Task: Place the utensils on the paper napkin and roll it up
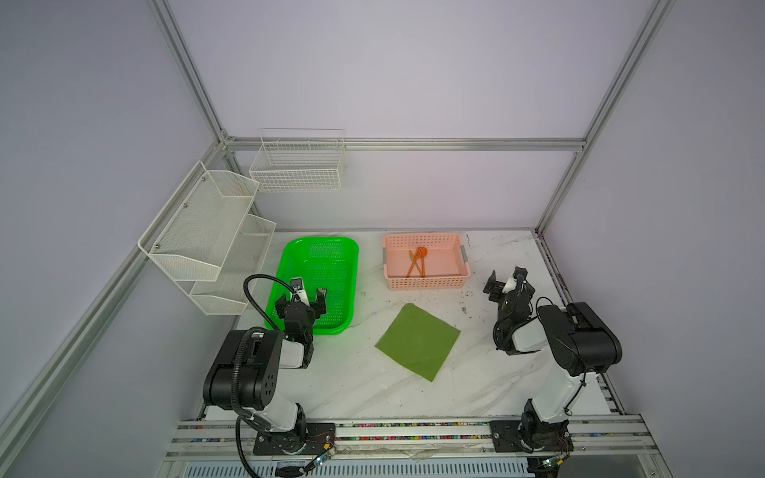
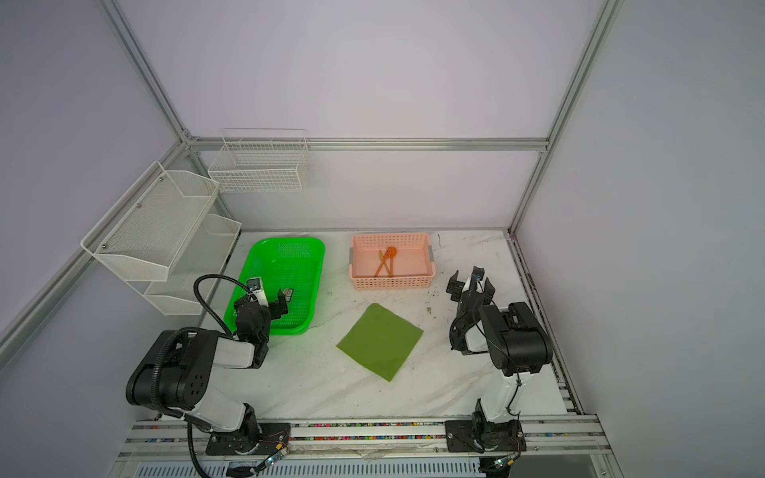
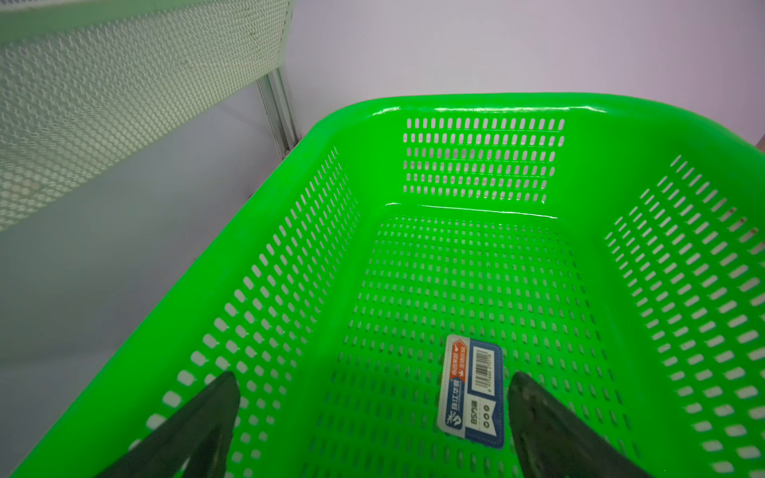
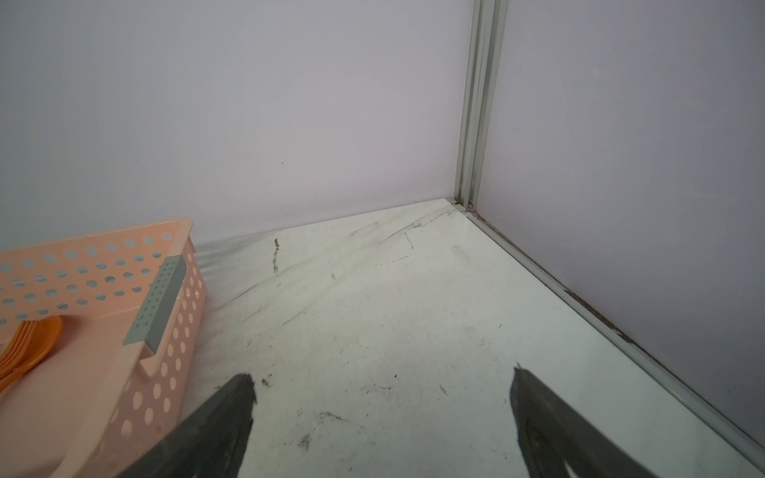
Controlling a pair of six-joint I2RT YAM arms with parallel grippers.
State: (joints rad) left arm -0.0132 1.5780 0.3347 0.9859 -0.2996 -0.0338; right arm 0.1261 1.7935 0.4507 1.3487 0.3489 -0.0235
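White marble-pattern desk [image 1: 352,380], dark scuffs near back right corner. Bright green perforated plastic tray [image 1: 318,241] at back left, blue-white barcode label [image 3: 472,391] stuck on its floor. Pink perforated plastic basket [image 1: 426,284] right of it, apart, grey handle [image 4: 161,300] on end rim. White mesh two-tier shelf [image 1: 198,236] on left wall; white wire basket [image 1: 298,174] on back wall

The left arm [image 1: 248,372] and right arm [image 1: 579,343] are showing black joint housings, white link shells and black cables [image 1: 245,289].
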